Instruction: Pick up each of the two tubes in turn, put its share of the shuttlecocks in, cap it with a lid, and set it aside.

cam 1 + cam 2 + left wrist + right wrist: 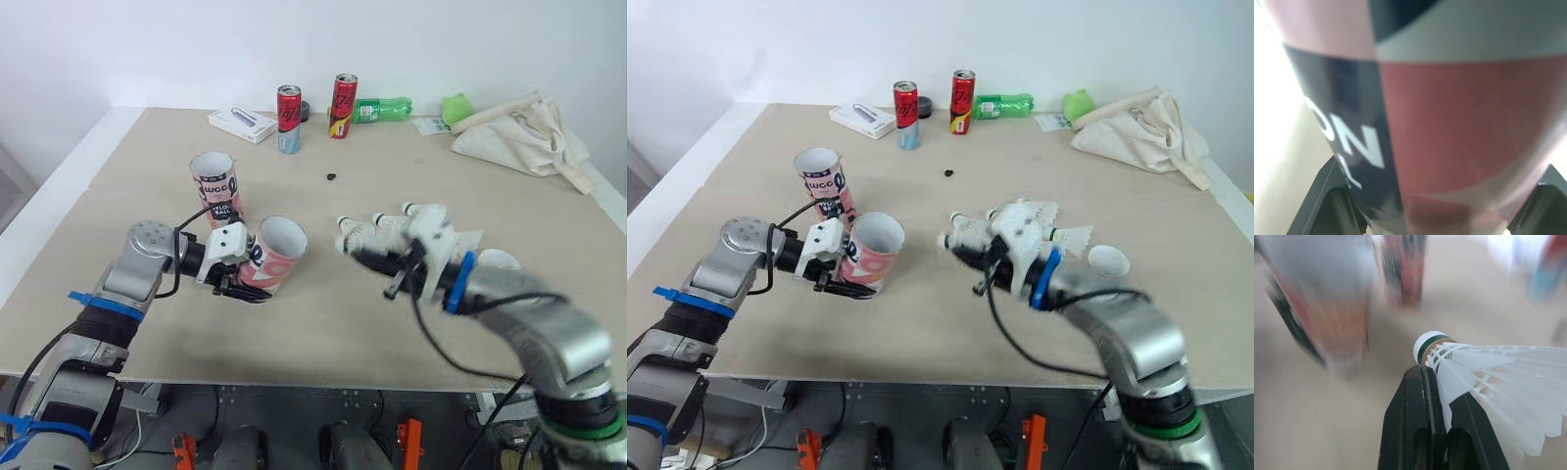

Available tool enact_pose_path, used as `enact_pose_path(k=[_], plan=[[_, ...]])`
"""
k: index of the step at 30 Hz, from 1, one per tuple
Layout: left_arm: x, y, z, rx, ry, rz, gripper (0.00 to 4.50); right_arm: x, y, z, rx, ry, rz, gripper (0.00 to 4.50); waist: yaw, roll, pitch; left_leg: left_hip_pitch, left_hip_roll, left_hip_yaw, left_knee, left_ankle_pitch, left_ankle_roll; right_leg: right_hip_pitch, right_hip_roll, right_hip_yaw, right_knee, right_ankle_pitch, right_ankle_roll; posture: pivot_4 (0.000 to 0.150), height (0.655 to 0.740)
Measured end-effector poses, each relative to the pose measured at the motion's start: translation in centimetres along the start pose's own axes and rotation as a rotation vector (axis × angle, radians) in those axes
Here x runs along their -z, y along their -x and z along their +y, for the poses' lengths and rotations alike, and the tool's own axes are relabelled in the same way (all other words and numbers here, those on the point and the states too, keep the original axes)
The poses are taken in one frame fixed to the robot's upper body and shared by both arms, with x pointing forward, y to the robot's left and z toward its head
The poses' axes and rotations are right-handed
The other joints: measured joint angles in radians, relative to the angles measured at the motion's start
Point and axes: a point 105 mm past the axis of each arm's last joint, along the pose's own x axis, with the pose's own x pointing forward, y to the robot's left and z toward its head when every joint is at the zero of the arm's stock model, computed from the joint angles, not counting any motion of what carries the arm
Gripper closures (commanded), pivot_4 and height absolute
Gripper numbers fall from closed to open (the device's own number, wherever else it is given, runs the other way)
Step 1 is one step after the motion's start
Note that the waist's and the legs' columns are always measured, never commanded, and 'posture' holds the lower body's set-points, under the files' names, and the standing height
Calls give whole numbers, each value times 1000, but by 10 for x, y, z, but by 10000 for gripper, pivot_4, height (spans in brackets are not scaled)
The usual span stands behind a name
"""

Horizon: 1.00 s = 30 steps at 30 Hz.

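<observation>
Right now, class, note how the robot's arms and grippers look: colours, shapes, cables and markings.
The left arm and right arm are rounded silver-grey shells, each ringed by a blue band. Loose black cables run alongside. White housings sit at the wrists; the left gripper and right gripper each have two flat black fingers.

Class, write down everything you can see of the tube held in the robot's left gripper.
The tube is a cylinder that looks like printed cardboard, patterned in pink, dark blue and white with white lettering. Its mouth is open, with no lid, and the inside looks white. It is tilted, mouth pointing up and toward the robot's right, over the near left part of the table. The left gripper is shut on its lower body, its black fingers on either side.
</observation>
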Motion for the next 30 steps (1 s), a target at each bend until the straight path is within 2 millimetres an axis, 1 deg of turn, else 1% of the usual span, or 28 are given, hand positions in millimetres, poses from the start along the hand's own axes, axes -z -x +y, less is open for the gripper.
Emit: enact_pose_path(k=[1,2,3,4,6,9,12,14,17,19,23,25,26,27,28,30], plan=[[0,0,0,5,-1,2,17199,-16,3,4,-42,43,-41,44615,0,0,0,0,0,-1,0,0,0,0,0,-1,0,0,-1,1500,7400],[0,0,0,9,-1,5,17199,-26,3,10,-87,71,-69,44615,0,0,0,0,0,-2,0,0,0,1,0,-2,0,-1,-1,1500,7400],[-1,0,1,13,-4,7,17199,-31,2,16,-127,82,-83,44615,0,0,0,0,0,-2,0,0,0,1,0,-2,0,-1,-1,1500,7400],[-1,0,1,14,-5,8,17199,-32,-2,23,-173,84,-84,44615,0,0,0,0,0,-2,0,0,0,0,-1,-2,0,-1,-1,1500,7400],[-1,-1,1,14,-4,7,17199,-27,-13,36,-250,69,-66,44615,0,0,0,0,0,-2,0,0,0,0,-2,-2,0,-1,-1,1500,7400],[-2,-2,1,16,-4,6,17199,-22,-24,46,-314,86,-36,44615,0,0,0,-1,0,-1,2,0,0,0,-5,-3,1,0,-1,1500,7400],[-2,-3,1,18,-5,8,17199,-19,-40,35,-287,122,10,44615,0,0,0,-1,-1,0,2,0,1,0,-7,-4,1,0,0,1500,7400],[-3,-4,1,21,-7,7,17199,-13,-51,25,-258,153,53,44615,1,0,0,-1,-2,-1,3,0,1,0,-8,-5,1,0,0,1500,7400],[-3,-5,1,24,1,5,17199,-4,-58,18,-245,170,92,44615,3,0,0,-2,-2,-1,3,0,2,0,-8,-6,1,0,0,1500,7400],[-3,-5,1,24,2,3,17199,1,-60,18,-257,181,114,44615,3,0,0,-3,-3,-1,3,-1,2,0,-9,-7,1,0,0,1500,7400],[-4,-5,1,24,2,3,17199,7,-63,28,-329,216,136,44615,4,0,0,-3,-3,-1,3,-1,3,0,-11,-10,1,0,0,1500,7400],[-4,-6,1,23,1,2,17199,7,-64,29,-337,240,143,37761,3,0,0,-2,-3,-1,4,-1,3,0,-12,-10,1,0,-1,1500,7400],[-4,-6,1,23,0,3,17199,6,-66,28,-334,243,145,37407,3,0,0,-2,-3,-1,4,-1,3,0,-12,-10,1,0,0,1500,7400],[-4,-6,1,22,0,3,17199,6,-68,25,-328,242,147,30823,3,0,0,-2,-3,-2,5,-1,3,1,-12,-11,1,1,-1,1500,7400],[-4,-6,1,22,0,3,17199,6,-69,25,-327,242,146,28757,3,0,0,-2,-3,-1,6,-1,3,1,-12,-11,2,1,-1,1500,7400],[-4,-6,1,22,1,2,17199,3,-75,20,-304,211,142,19612,3,0,0,-3,-3,-2,6,-1,3,1,-12,-12,2,1,-1,1500,7400]])
